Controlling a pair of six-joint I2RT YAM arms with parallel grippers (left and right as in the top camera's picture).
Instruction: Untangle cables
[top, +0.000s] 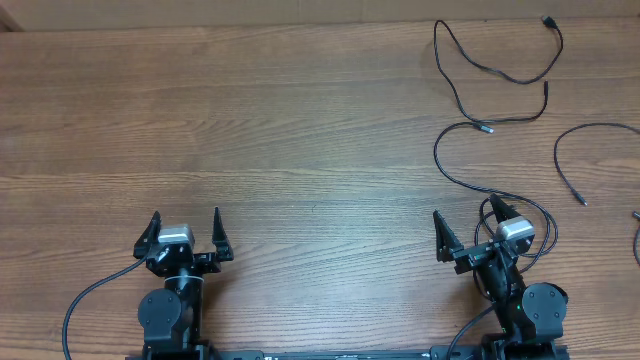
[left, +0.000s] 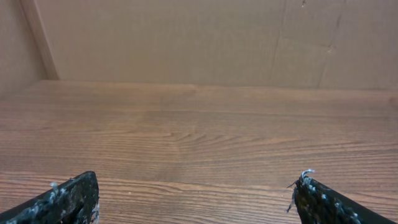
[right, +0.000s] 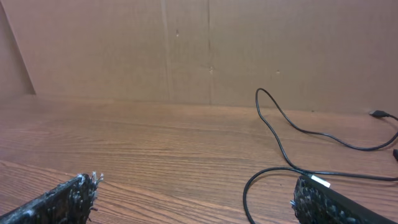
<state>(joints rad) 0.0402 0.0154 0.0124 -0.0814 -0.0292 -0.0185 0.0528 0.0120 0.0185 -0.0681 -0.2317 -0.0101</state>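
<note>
Several thin black cables lie as loose, separate strands at the table's right. One cable (top: 470, 62) curves across the far right corner. Another cable (top: 445, 165) runs down from there and loops at my right gripper's outer finger; the right wrist view shows this cable (right: 247, 186) curling just inside that finger. A third cable (top: 570, 140) and a short piece (top: 637, 240) lie at the right edge. My right gripper (top: 467, 212) (right: 198, 182) is open with nothing between its fingers. My left gripper (top: 186, 226) (left: 198, 180) is open over bare wood, far from any loose cable.
A brown cardboard wall (left: 186, 37) closes off the table's far side. A thin black arm cable (top: 85, 295) trails from the left gripper near the front edge. Bare wooden table (top: 280, 120) spreads across the left and middle.
</note>
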